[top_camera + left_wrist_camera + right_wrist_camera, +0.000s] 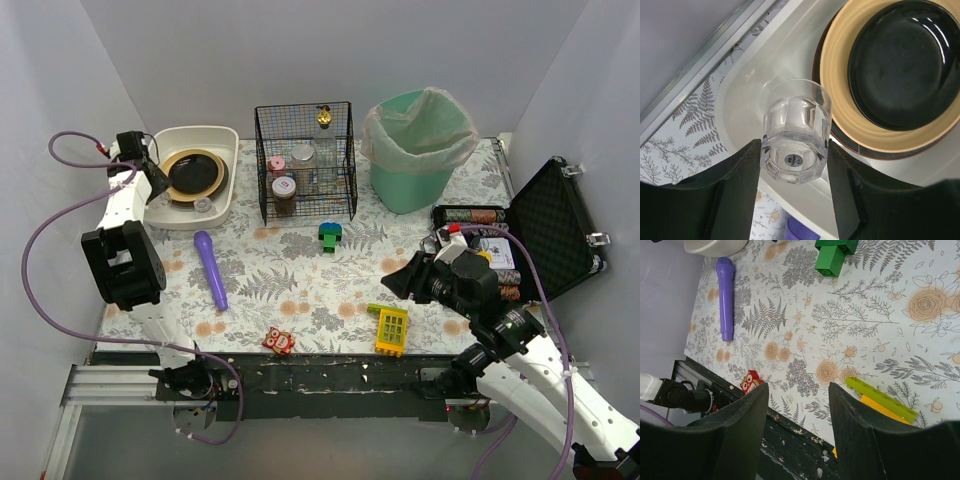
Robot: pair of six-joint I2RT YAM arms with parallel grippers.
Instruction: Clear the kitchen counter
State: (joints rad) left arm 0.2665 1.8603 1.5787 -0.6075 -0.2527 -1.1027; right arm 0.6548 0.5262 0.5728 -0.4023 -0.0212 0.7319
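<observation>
The kitchen counter (300, 290) has a leaf-print cloth. On it lie a purple toy microphone (211, 268), a green brick (330, 236), a red owl toy (279, 341) and a yellow-green brick (391, 329). My left gripper (794, 155) is over the white tub (740, 100) at the back left, shut on the base of a clear glass (796, 135) that tilts into the tub. Beside the glass is a yellow plate (840, 75) with a black bowl (905, 60). My right gripper (797, 405) is open and empty above the counter, just behind the yellow-green brick (885, 399).
A black wire basket (305, 160) with jars stands at the back middle. A green bin (418, 145) with a bag is at the back right. An open black case (545, 235) with chips is on the right. The microphone (725, 295) and green brick (832, 257) show ahead of the right gripper.
</observation>
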